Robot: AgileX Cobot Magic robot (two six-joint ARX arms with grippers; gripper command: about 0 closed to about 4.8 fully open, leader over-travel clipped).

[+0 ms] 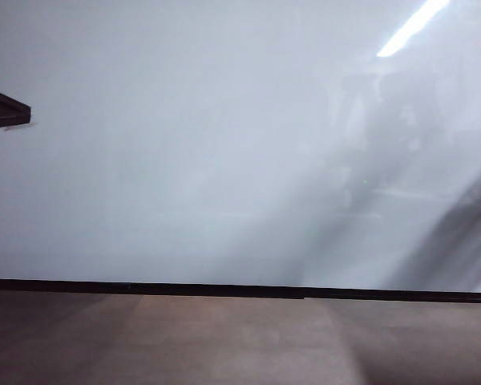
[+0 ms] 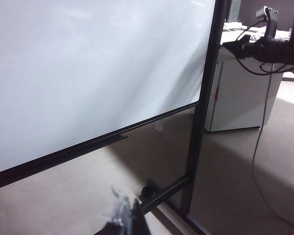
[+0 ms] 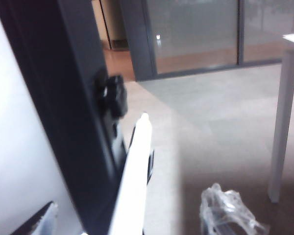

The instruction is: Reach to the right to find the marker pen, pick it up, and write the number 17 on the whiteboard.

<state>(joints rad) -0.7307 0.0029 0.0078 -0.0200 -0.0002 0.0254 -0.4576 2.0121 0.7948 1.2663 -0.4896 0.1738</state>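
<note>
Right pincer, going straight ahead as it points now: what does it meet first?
Likely the white marker pen, lined up between the open right pincer's fingers, beside the dark frame post; depth unclear.

The whiteboard (image 1: 184, 144) is smooth and glossy, with faint grey reflections. Its frame (image 2: 208, 98) looks like matt black metal. The floor (image 1: 224, 341) is matt brown-grey. Beside the frame, a white marker (image 3: 134, 181) looks like smooth plastic. The right hand (image 3: 137, 223) shows fingertips (image 3: 228, 213) wrapped in crinkled clear film; the left hand (image 2: 125, 220) likewise.
</note>
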